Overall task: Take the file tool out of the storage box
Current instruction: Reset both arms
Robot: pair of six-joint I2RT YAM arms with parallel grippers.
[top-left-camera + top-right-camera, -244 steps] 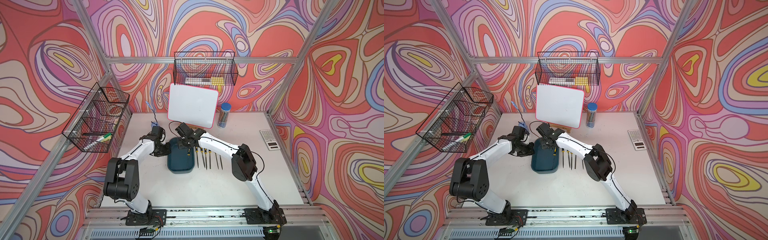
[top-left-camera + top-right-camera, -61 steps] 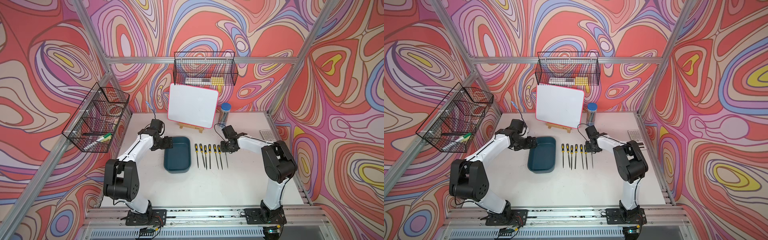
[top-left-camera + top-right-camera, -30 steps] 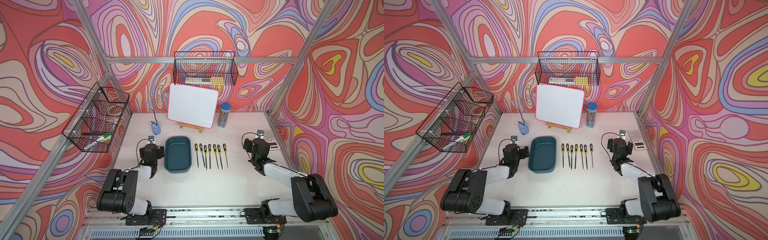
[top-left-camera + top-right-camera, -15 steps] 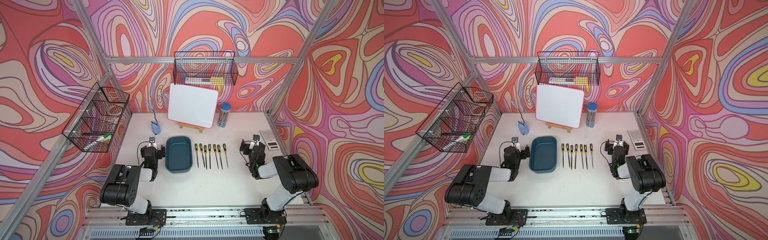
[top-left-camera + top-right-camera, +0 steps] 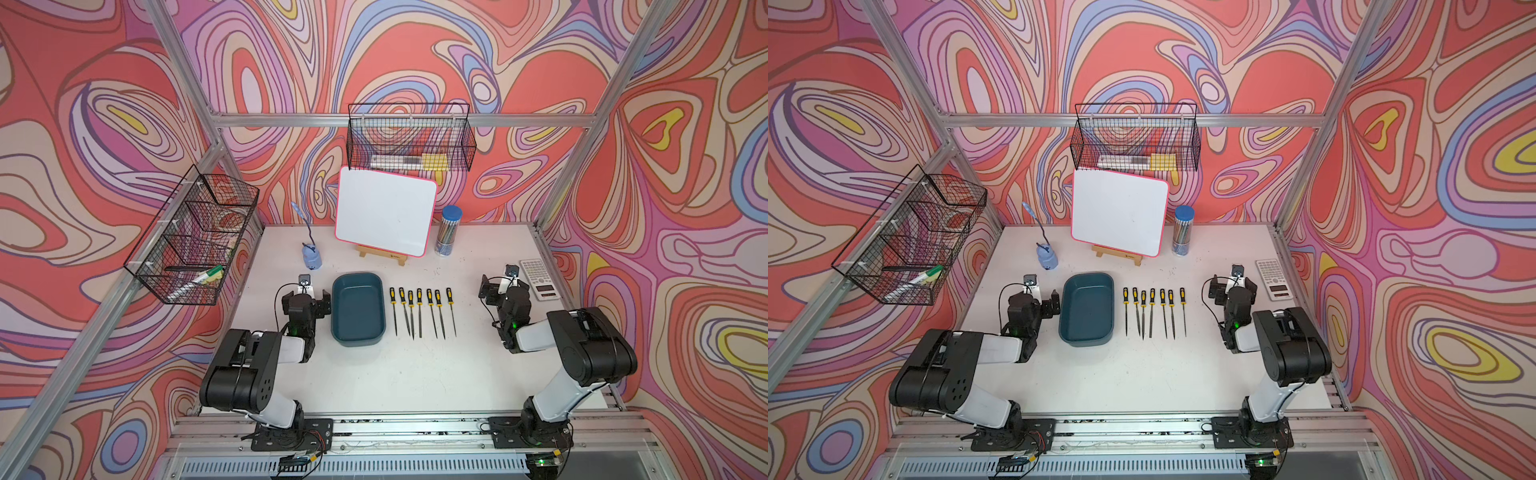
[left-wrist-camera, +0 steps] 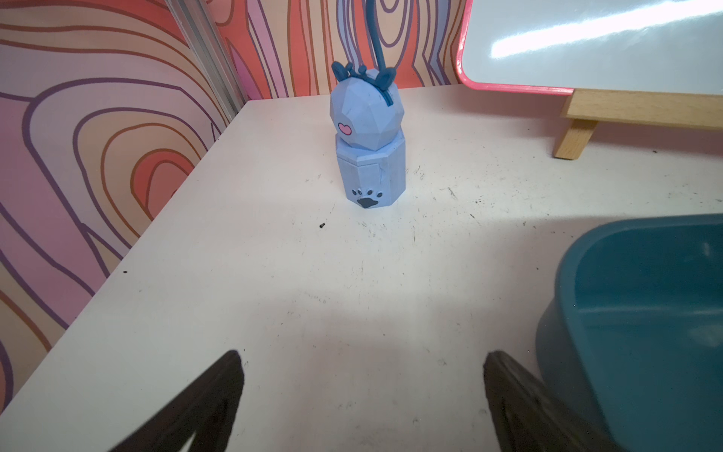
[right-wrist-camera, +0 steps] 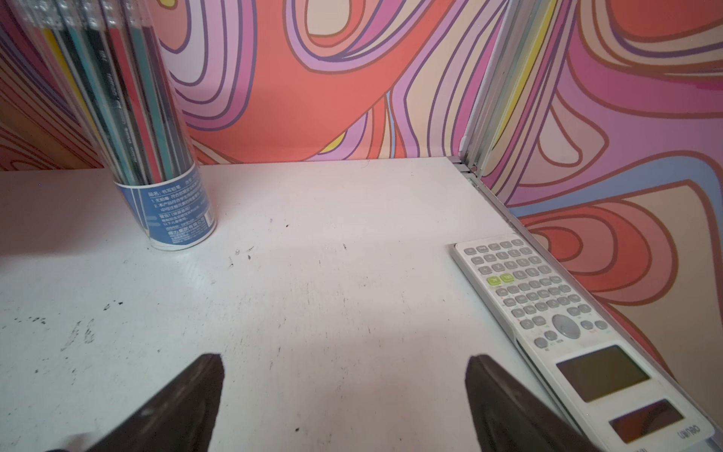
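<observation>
Both arms have folded back from the middle since two seconds ago. Seven files (image 5: pixel 419 307) lie outside the storage box (image 5: pixel 357 309) on the worktop (image 5: pixel 395 374), just to its right, with long axes running front to back and handles toward the back wall. They lie between the left claw (image 6: pixel 362 354) and right claw (image 7: pixel 344 357), both spread wide, holding nothing.

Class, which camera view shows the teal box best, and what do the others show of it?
A top view is best: both top views show the box whole from above, and empty. The left wrist view crops the box to one corner at the picture's edge. The right wrist view shows none of it.
</observation>
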